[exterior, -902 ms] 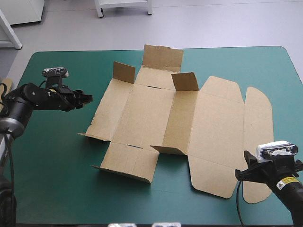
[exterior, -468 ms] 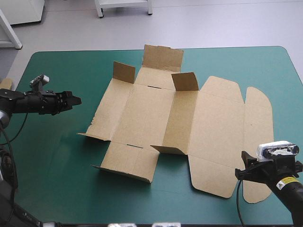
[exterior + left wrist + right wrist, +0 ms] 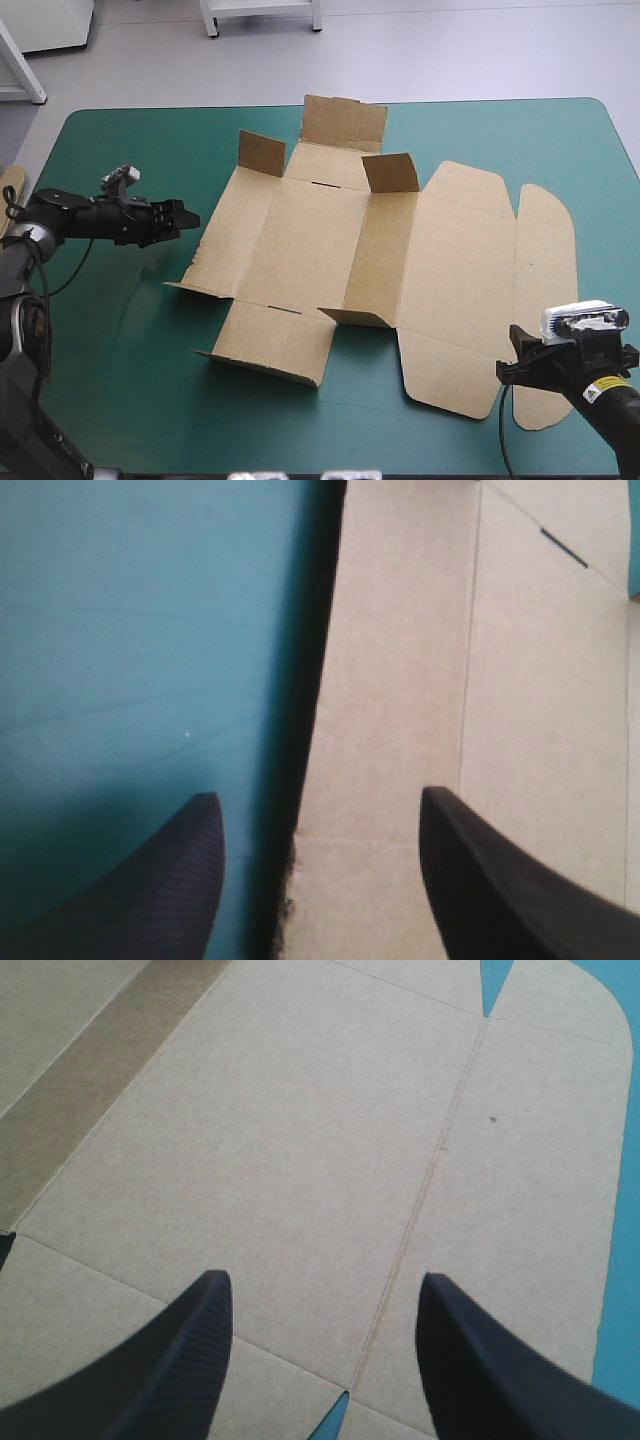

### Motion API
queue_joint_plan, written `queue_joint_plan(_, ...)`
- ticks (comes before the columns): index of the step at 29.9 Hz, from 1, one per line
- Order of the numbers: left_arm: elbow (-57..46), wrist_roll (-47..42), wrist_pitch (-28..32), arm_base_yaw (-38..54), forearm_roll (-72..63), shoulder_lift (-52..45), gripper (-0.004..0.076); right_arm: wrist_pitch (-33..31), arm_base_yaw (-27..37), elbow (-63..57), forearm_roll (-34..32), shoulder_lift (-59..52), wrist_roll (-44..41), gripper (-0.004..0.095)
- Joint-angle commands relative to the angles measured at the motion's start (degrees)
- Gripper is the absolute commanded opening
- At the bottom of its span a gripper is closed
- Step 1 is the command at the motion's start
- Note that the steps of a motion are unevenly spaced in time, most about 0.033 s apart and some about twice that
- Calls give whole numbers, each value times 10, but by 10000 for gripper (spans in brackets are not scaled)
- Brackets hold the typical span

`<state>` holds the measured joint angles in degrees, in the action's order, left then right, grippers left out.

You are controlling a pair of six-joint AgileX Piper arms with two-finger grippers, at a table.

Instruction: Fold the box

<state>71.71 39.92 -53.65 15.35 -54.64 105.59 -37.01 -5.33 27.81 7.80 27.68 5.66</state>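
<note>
We see the box lying opened out near the middle of the teal-green cover, a cut sheet of brown board that is mostly flat. Three small flaps along its far side stand up, and the flaps on the near side are lifted a little off the table. The wide lid panel and its rounded end flap lie flat toward the table's right edge.

The left gripper reaches in low from the left with its black fingers spread apart. It sits right at the box's left edge: one finger is over the bare cover, the other over the board, and the edge of the sheet runs between them (a dark shadow under that edge suggests it is slightly raised). We cannot tell whether either finger touches the board.

The right gripper is by the near right corner of the table, its fingers also held wide apart, above the near edge of the lid panel. The crease between lid and end flap runs ahead of it.

A sliver of more board shows at the table's left edge.
</note>
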Motion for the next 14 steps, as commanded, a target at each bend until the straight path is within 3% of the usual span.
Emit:
queue_joint_plan(1,17,-3,-10,-4,-31,9,424,27,-1,29,2,7,3,527)
queue_joint_plan(14,17,0,-31,-69,-31,32,424,18,-1,78,-28,7,3,527)
